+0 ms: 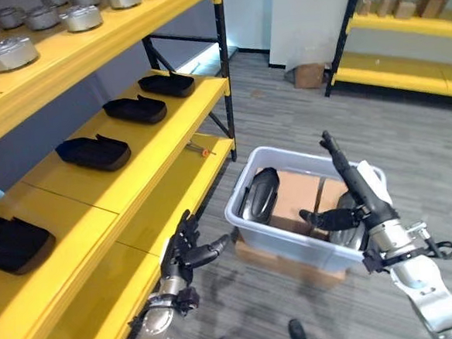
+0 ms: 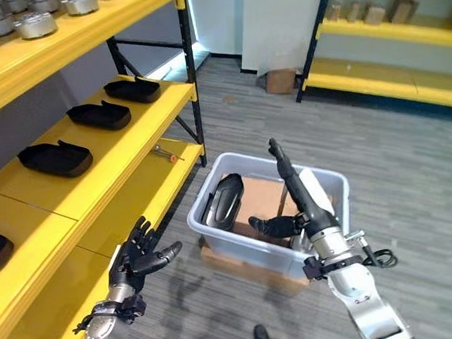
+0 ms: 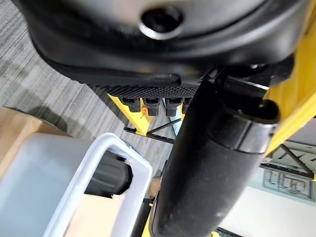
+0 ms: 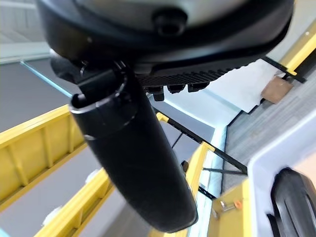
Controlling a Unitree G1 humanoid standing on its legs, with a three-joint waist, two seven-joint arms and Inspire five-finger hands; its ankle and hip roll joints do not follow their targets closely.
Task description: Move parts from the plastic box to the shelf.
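Your right hand [image 1: 351,199] is hanging over the near right part of the plastic box [image 1: 249,228], its fingers [image 1: 340,160] stretched straight and pointing away across the box while the thumb [image 1: 323,219] is sticking out sideways above the cardboard lining [image 1: 294,196]; it is gripping nothing. Your left hand [image 1: 187,252] is hovering just outside the box's near left corner, between the box and the yellow shelf [image 1: 145,171], with its fingers spread loosely and its thumb reaching toward the box wall, and it too is carrying nothing. Inside the box, one dark part [image 1: 260,194] is leaning upright against the left wall, its rounded top staying below the rim; your left wrist view is showing that same part behind the white rim. A pale grey piece is showing in the box beneath your right hand, but you cannot tell what it is. The box is sitting on a flat cardboard carton [image 1: 279,263] on the grey floor, just to the right of the shelf. On the shelf's middle level, to the left of the box, four black parts are lying in a row [image 1: 93,152] [image 1: 136,109] [image 1: 166,84] [image 1: 10,243]. On the shelf's top level, round silver metal parts [image 1: 10,53] are standing in a line. A small tool with an orange tip [image 1: 199,149] is lying on the shelf's lower level, beyond the box.
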